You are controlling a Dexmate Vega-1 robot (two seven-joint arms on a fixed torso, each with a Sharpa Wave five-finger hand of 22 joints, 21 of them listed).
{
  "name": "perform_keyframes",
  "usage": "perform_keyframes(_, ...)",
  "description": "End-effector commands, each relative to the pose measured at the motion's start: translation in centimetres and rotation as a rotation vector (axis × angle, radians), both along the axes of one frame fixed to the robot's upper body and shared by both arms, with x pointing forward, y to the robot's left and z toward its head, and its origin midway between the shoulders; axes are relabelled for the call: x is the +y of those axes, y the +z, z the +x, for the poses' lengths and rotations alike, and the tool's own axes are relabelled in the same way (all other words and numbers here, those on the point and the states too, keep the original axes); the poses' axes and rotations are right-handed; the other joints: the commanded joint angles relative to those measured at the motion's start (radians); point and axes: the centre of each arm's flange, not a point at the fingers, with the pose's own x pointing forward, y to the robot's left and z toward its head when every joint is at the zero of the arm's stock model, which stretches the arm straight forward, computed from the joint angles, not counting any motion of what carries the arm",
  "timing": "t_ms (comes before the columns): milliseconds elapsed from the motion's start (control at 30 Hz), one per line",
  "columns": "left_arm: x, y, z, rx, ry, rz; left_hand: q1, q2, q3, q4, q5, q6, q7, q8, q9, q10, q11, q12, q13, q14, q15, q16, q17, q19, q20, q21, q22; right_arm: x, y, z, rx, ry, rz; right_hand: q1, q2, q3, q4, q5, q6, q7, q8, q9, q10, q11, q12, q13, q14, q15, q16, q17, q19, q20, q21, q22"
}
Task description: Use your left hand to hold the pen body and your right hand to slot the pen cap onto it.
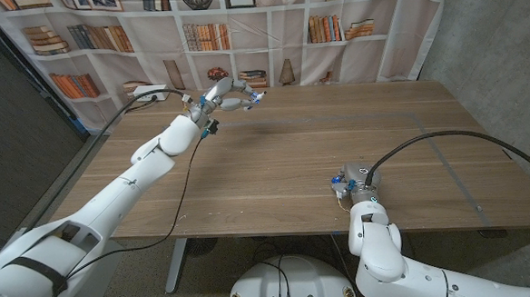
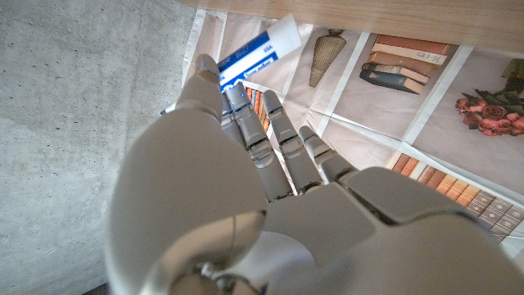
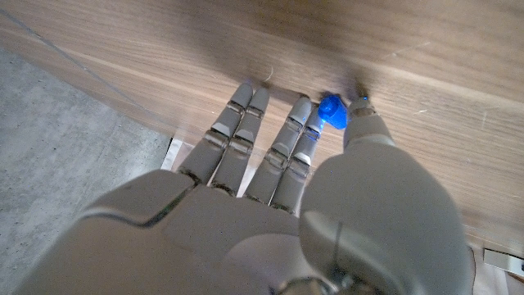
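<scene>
While the head view shows the left hand (image 1: 229, 97) raised over the far table (image 1: 284, 166), its wrist view shows fingers (image 2: 246, 123) pinching the white-and-blue pen body (image 2: 260, 51). Near the front edge, the right hand (image 1: 351, 188) pinches the blue pen cap (image 3: 331, 111) between thumb and finger, as its wrist view shows.

A printed bookshelf backdrop (image 1: 240, 22) hangs beyond the wooden table (image 1: 293, 165).

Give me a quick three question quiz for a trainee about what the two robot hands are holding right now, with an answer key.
1. True or false: the left hand holds the white and blue pen body raised above the table.
2. What colour is the pen cap pinched by the right hand? A red, B blue, C green.
3. Which hand is nearer the table's far edge?

Key: 1 true; 2 B; 3 the left hand.
</scene>
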Motion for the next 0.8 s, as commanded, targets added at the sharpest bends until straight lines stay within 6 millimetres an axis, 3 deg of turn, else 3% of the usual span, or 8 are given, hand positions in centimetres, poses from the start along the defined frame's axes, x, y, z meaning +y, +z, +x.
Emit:
perform_keyframes(33, 0.4, -0.1, -0.2, -0.001, 0.008, -0.012, -0.006, 0.0, 0.095, 0.089, 0.005, 0.052, 0.049, 0.005, 0.003, 0.037, -0.037, 0.001, 0.005, -0.002, -0.115, 0.005, -0.001, -0.003, -0.076, 0.002, 0.003, -0.4, -0.3, 0.6, -0.003, -0.021, -0.011, 0.013, 0.017, 0.013, -0.001, 0.001, 0.031, 0.0, 0.008, 0.005, 0.029, -0.002, 0.002, 0.004, 0.019, -0.117, -0.003, 0.003, 0.003, -0.078, 0.003, 0.002)
perform_keyframes(367, 0.6, -0.3, -0.4, 0.002, 0.015, -0.021, -0.008, -0.001, 0.1, 0.09, 0.005, 0.052, 0.051, 0.006, 0.002, 0.039, -0.034, 0.001, 0.008, 0.001, -0.115, 0.006, -0.001, -0.002, -0.074, 0.003, 0.003, -1.0, 0.2, 0.7, -0.022, -0.009, -0.036, 0.113, 0.118, 0.08, -0.021, -0.032, 0.07, -0.002, 0.004, 0.009, 0.08, -0.005, -0.007, 0.006, 0.05, -0.126, -0.009, 0.002, -0.002, -0.088, 0.008, 0.01)
perform_keyframes(533, 0.6, -0.2, -0.5, -0.001, 0.027, -0.022, -0.008, -0.002, 0.103, 0.089, 0.005, 0.053, 0.053, 0.007, 0.003, 0.04, -0.033, 0.001, 0.009, 0.003, -0.116, 0.006, -0.001, -0.001, -0.071, 0.003, 0.003, -1.0, 1.0, 0.4, -0.055, 0.009, -0.051, 0.13, 0.129, 0.089, -0.022, -0.044, 0.082, 0.0, 0.005, 0.011, 0.088, -0.005, -0.007, 0.007, 0.062, -0.126, -0.007, 0.002, -0.005, -0.097, 0.009, 0.012)
perform_keyframes(600, 0.6, -0.1, -0.6, -0.002, 0.032, -0.017, -0.005, 0.001, 0.108, 0.088, 0.006, 0.056, 0.055, 0.008, 0.001, 0.046, -0.034, 0.003, 0.01, 0.015, -0.117, 0.01, -0.001, 0.009, -0.085, 0.006, 0.003, -1.1, 1.4, 0.2, -0.073, 0.013, -0.056, 0.135, 0.134, 0.091, -0.022, -0.047, 0.085, 0.001, 0.005, 0.011, 0.093, -0.004, -0.006, 0.007, 0.074, -0.129, -0.003, 0.004, -0.003, -0.1, 0.011, 0.012)
perform_keyframes(800, 0.6, 0.1, -0.8, -0.012, 0.047, 0.005, -0.004, -0.005, 0.112, 0.086, 0.006, 0.054, 0.065, 0.006, -0.001, 0.049, -0.029, 0.004, 0.011, 0.025, -0.117, 0.009, -0.001, 0.012, -0.09, 0.006, 0.003, -1.4, 2.8, -0.4, -0.123, 0.011, -0.071, 0.148, 0.136, 0.093, -0.023, -0.058, 0.107, 0.005, 0.011, 0.012, 0.115, -0.002, -0.002, 0.009, 0.104, -0.134, 0.006, 0.006, 0.005, -0.109, 0.017, 0.013)
